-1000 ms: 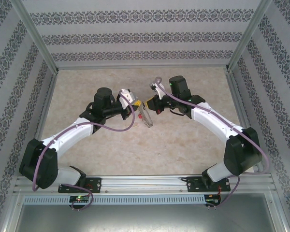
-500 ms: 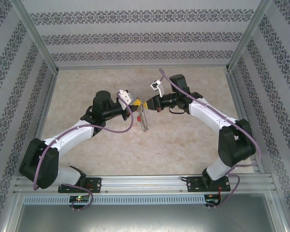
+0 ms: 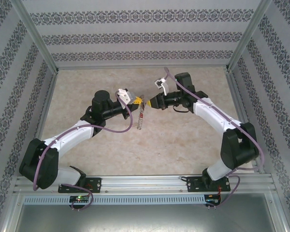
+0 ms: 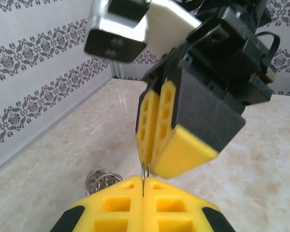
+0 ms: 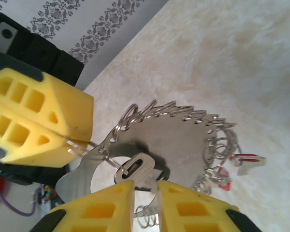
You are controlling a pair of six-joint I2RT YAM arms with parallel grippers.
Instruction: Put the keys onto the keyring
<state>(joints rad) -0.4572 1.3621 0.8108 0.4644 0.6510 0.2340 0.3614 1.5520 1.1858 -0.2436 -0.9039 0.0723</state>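
both arms are reaching inward, tips meeting at the centre, the left gripper point(image 3: 135, 100) clamping the dangling keyring point(image 3: 141, 119). the right wrist view is showing the right gripper point(image 5: 145, 186) barely parted around a key point(image 5: 134, 167); whether it is gripping, i cannot tell.

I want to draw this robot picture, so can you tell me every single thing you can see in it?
keyring: one, silvery, hanging in mid-air
small rings: many, silvery, strung along the keyring's rim
silver key: one, silvery, at the tip of the right gripper
red-headed pieces: two seen, red and silver, on the rim among the rings; probably keys
table: one, beige marbled, under everything
walls: three, white with grey pattern, around the table
rail: one, silvery, near edge, carrying the arm bases
left gripper: one, yellow fingers, shut on the keyring's edge
right gripper: one, yellow fingers, slightly apart around the silver key; grip unclear
arms: two, white and black with purple cables, reaching inward
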